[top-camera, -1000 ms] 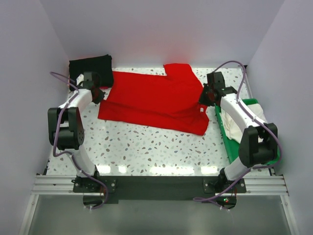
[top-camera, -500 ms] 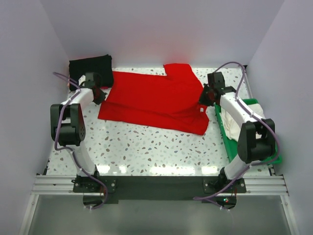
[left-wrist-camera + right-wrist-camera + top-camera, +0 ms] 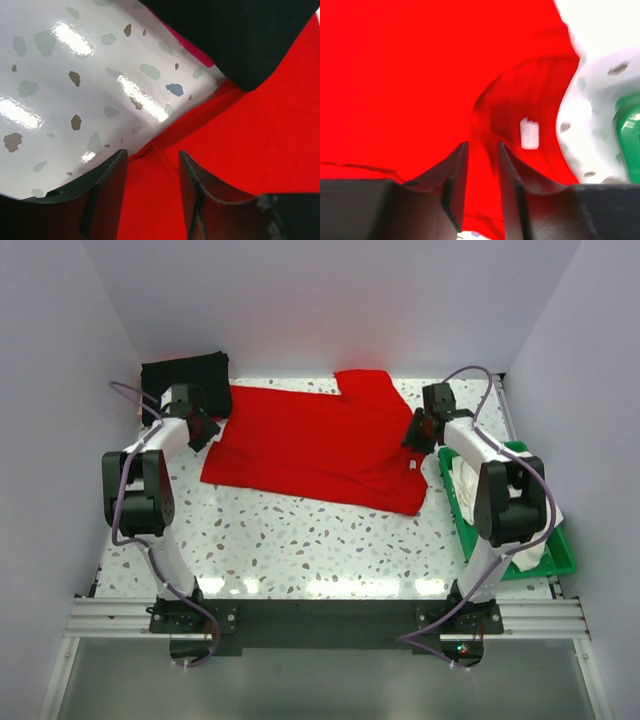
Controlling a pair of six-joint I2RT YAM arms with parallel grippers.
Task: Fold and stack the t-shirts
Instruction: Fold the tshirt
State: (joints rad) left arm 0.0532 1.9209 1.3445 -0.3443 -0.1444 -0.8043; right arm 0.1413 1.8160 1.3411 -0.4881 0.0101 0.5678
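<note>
The near half of the worktop [image 3: 320, 540] is bare speckled surface, open passage from side to side in front of the red t-shirt [image 3: 320, 445], which covers most of the far half. The black t-shirt [image 3: 185, 375] fills the far-left corner and touches the red one, so the left tool [image 3: 207, 428] sits in a tight pocket between cloth and side wall [image 3: 60, 440]. Along the right wall the green tray [image 3: 563, 560] with the whitish shirt [image 3: 466, 492] takes up the strip, leaving the right tool [image 3: 412, 433] only a narrow lane between tray and red collar. The 2 arms lean in over the near edge, one at the left and one at the right.
</note>
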